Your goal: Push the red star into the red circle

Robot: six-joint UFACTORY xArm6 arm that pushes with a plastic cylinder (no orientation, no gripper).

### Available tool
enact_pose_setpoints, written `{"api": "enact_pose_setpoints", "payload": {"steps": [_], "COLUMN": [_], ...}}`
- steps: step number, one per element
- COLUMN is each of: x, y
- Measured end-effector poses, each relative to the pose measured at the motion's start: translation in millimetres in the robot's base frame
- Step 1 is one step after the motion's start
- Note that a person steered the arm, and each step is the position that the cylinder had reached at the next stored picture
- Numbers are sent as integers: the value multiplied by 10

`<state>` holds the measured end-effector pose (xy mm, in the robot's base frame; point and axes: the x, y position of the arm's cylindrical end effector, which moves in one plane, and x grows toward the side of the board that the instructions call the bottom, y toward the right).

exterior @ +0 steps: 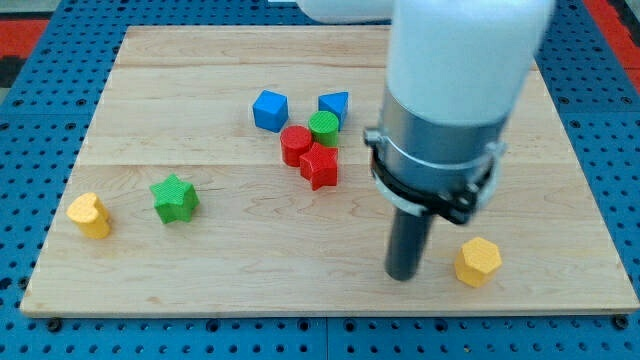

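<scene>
The red star lies near the board's middle, touching the red circle just up and left of it. A green circle sits against the red circle's right side, above the star. My tip rests on the board toward the view's bottom right, well to the right of and below the red star, apart from it. The yellow hexagon lies just right of the tip.
A blue cube and a blue triangle-like block sit above the red pair. A green star and a yellow heart-like block lie at the left. The arm's white and grey body hides the board's upper right.
</scene>
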<state>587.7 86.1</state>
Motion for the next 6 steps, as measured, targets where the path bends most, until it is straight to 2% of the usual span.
{"api": "enact_pose_setpoints", "payload": {"steps": [1, 2, 3, 4, 5, 6], "x": [71, 110, -37, -663, -1251, -1439], "y": [633, 653, -48, -621, -900, -1440]}}
